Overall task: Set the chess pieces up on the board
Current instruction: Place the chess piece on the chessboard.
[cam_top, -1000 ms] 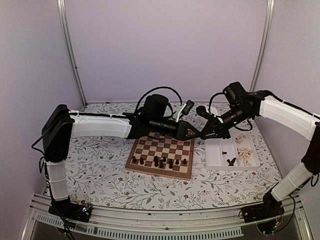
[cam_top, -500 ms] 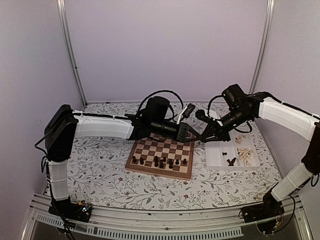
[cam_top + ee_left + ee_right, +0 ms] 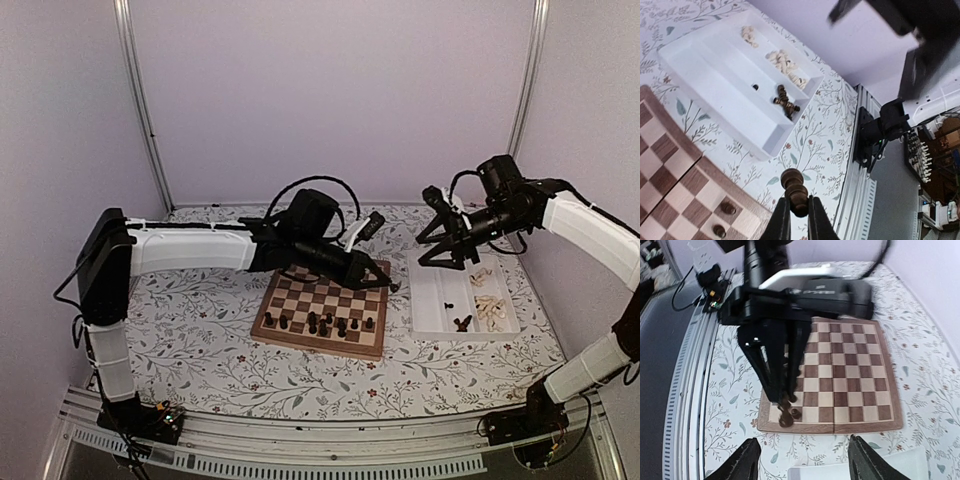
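piece (image 3: 794,191) in left gripper (image 3: 797,206); right gripper (image 3: 443,262) backed away, open

Right gripper (image 3: 441,262) back above tray (image 3: 432,318), apart from left gripper (image 3: 795,212) and its dark piece (image 3: 794,190).

Soft, even, rather dim light fills the overhead view, lilac on the walls, with only faint shadows. In the left wrist view the right arm (image 3: 920,30) at upper right is blurred, while the dark piece (image 3: 794,192) at bottom centre is sharp. In the right wrist view the left arm (image 3: 805,290) near the top is smeared.
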Controlling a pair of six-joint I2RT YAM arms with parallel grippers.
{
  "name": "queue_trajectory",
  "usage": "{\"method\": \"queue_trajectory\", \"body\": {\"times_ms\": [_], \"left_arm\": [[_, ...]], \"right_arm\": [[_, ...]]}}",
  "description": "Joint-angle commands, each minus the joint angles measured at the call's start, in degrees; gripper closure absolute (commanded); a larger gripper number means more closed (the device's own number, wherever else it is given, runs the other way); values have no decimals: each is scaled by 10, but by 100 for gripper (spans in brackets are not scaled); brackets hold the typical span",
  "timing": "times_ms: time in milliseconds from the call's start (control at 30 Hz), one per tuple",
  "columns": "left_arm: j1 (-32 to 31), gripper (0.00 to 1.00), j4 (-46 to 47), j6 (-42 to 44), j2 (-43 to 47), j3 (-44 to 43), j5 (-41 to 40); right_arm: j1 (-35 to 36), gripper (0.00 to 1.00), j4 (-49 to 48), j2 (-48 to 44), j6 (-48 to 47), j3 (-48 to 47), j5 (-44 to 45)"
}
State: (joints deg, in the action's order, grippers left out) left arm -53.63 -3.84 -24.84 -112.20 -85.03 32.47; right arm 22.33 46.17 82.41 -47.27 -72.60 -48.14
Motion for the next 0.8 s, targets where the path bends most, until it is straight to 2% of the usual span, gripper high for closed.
{"method": "queue_trajectory", "body": {"times_ms": [0,167,267,567,767], "left_arm": [[-13,94,-157,92,73,24,-94],[-33,94,-237,128,104,62,-177],[-42,93,-260,130,104,73,-191],[-65,91,-273,126,73,71,-246],[-70,91,-290,122,95,71,-244]], "right_arm": [[-74,36,-23,-52,8,-5,-87],[-97,36,-104,-59,46,60,-73],[-103,36,-130,-47,55,86,-78],[-103,36,-136,-27,46,115,-87],[-102,36,-140,-33,45,124,-85]]}}
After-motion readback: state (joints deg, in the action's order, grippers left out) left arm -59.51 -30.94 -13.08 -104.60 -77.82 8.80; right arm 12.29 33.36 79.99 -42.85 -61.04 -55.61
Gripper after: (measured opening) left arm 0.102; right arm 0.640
